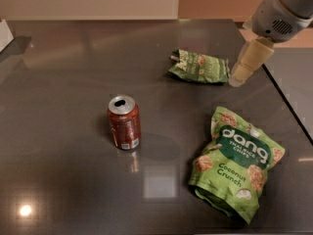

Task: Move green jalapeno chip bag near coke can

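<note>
From the one camera view, the can (124, 123) stands upright on the dark surface (63, 82), its opened top showing. The chip bag (199, 67) lies flat, well apart from the can, farther back and off to its right. The gripper (238, 77) hangs farther right of the can again, just beside the bag's far edge and well above the surface. It does not seem to be touching the bag, and it is spread wide open. The dang bag (235, 163) lies to the can's right too, but nearer the camera.

This looks like the reach before the grasp, so nothing has been moved yet. To do it well, I'd come in over the bag's body rather than its corner and take a crinkled fold (flat foil gives little to grip). Lift it only a little and carry it straight toward the can. Set it down just short, since an upright can tips easily if nudged.
</note>
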`<action>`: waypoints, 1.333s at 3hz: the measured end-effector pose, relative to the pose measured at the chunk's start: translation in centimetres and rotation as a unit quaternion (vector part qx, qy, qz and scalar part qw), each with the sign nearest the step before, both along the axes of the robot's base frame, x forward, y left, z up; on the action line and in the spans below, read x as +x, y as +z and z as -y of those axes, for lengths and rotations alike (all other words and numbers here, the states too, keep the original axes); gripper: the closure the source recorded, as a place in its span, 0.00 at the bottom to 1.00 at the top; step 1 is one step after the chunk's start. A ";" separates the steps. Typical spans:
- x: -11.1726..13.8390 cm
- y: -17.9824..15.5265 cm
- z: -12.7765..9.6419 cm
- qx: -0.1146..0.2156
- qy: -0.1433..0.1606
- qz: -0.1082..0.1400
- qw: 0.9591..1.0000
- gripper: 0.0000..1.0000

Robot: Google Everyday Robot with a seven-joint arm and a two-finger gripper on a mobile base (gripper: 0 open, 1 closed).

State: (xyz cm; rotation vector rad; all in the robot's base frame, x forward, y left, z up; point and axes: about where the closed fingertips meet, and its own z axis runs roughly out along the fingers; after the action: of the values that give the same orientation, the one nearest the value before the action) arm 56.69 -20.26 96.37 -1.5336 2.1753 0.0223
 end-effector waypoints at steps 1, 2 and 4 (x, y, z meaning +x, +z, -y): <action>3.6 -1.1 -0.5 0.018 -0.014 0.006 1.000 0.00; 6.4 -2.8 -1.0 0.035 -0.038 -0.006 0.999 0.00; 12.1 -8.6 -2.3 0.065 -0.077 -0.050 0.994 0.00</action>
State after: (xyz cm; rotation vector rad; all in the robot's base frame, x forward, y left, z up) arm 68.75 -17.92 87.74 -1.3162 2.3147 0.1909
